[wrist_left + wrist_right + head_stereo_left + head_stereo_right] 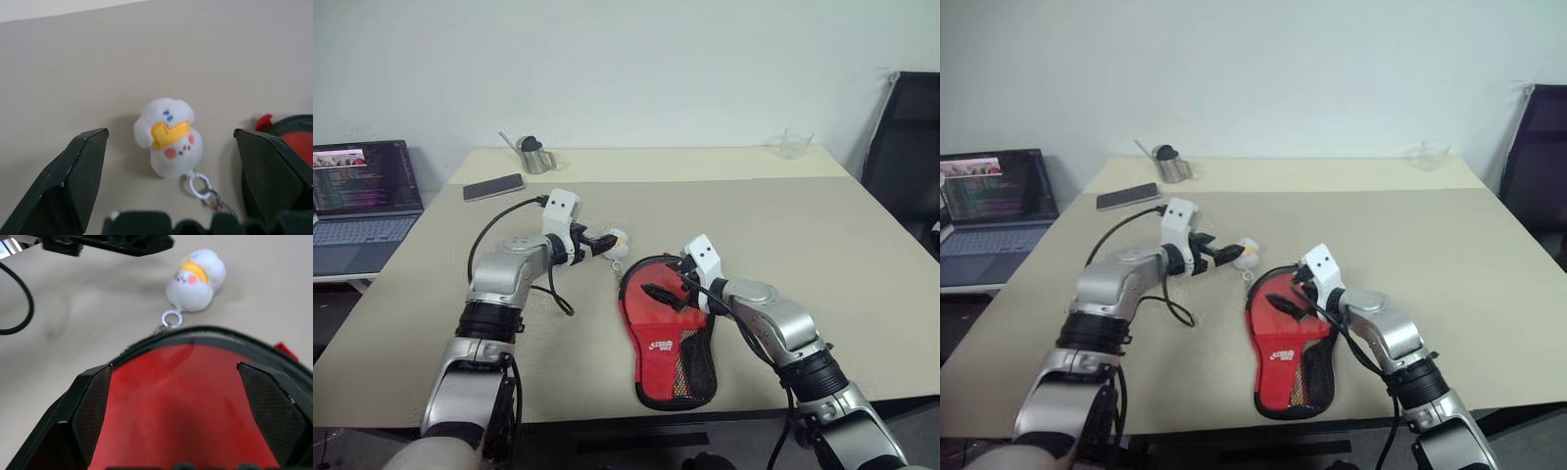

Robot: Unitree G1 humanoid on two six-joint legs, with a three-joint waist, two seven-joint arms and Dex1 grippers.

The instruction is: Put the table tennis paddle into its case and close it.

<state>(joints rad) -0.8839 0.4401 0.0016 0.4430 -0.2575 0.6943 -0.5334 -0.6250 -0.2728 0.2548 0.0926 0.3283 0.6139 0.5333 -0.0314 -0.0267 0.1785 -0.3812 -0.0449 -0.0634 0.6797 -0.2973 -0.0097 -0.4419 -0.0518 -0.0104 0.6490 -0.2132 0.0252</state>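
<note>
The case (664,338) lies flat on the table, red-faced and black-trimmed, with a white logo and a black mesh pocket toward its narrow near end. Its white fluffy charm (168,137) rests on the tabletop just beyond the round end, joined by a small ring. My left gripper (605,242) is open, low over the table, its fingers short of the charm and above it. Over the case's round end my right gripper (173,369) hovers open, with the red face (186,401) between its fingers. The table tennis paddle is hidden.
On the beige table (822,245), a phone (493,187) and a metal cup (536,155) sit at the far left. A clear bowl (793,145) is at the far right. An open laptop (362,206) stands left of the table, and a black chair (906,147) to its right.
</note>
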